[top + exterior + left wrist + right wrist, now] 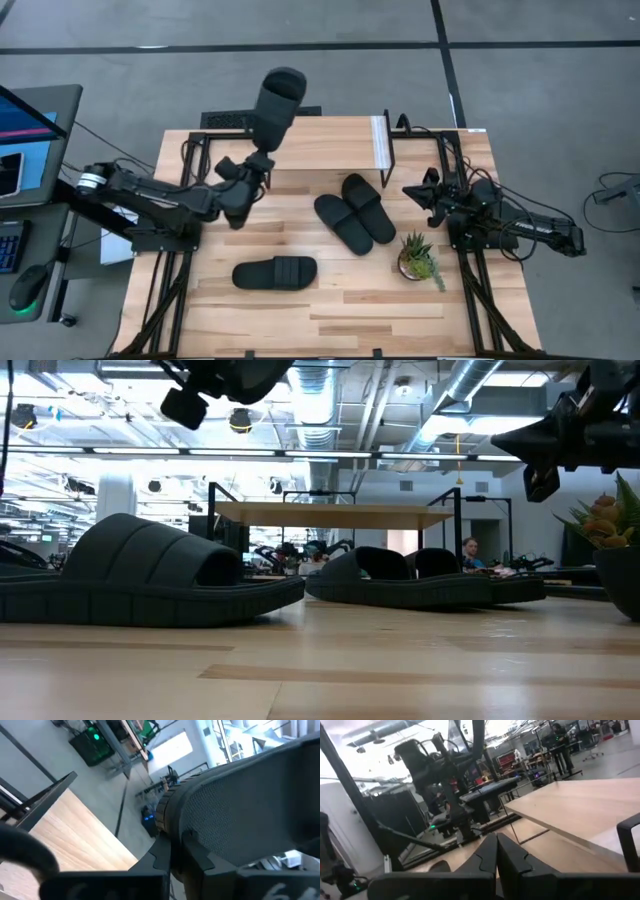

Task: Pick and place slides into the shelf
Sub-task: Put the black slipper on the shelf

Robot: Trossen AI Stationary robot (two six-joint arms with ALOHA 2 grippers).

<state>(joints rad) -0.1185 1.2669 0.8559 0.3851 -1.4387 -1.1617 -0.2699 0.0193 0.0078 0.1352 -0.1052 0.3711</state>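
My left gripper (259, 160) is shut on one black slide (277, 98), held high over the shelf's (330, 140) left part; this slide (250, 805) is large at the right of the left wrist view. The shelf is a low light wood plank on black legs at the table's far edge, with a white strip (378, 140). Two slides (355, 215) lie side by side, soles down, at mid-table, and a third slide (275, 272) lies nearer the front. In the low view these are the pair (420, 580) and the single slide (150, 575). My right gripper (415, 192) waits shut at the table's right side. My left gripper pinches the slide's near end (220, 845) between its two fingers (192, 852). The fingers point level toward the table's far edge and lie along the slide. The slide is lifted clear and sticks out beyond the fingers over the shelf.
A small potted plant (418, 258) stands at the front right, close to my right arm. A monitor and keyboard (20, 150) sit off the table's left side. Bare tabletop (330, 320) runs along the front edge.
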